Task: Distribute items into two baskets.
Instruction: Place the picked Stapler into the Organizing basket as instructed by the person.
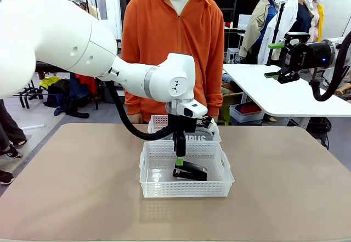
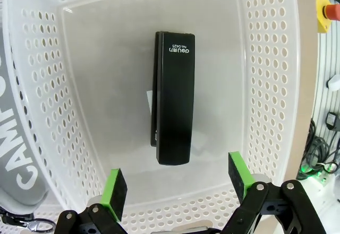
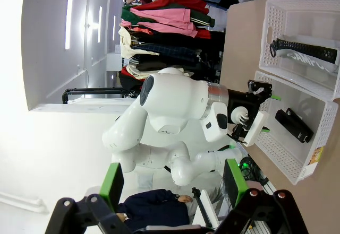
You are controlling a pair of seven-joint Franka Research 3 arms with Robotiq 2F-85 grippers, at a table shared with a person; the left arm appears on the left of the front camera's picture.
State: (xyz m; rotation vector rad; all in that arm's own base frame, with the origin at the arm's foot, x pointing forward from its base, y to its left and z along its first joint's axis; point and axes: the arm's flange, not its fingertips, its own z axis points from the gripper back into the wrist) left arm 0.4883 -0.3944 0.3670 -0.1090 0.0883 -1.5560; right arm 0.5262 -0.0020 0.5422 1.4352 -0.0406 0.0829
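above stapler (image 2: 172, 98), fingers (image 2: 115, 192) spread, empty

We read "deli" with "No.0425" on the black stapler (image 2: 173, 106); "CAMPU" in white on the grey pouch (image 2: 16, 154) at left.

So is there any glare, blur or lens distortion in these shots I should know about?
Front view: sharp, even light, a soft shadow beside the stapler. Left wrist view: wide-angle bowing of the basket walls; the stapler's print stays readable. Right wrist view: rolled sideways, with the left part blown out white behind the right gripper.
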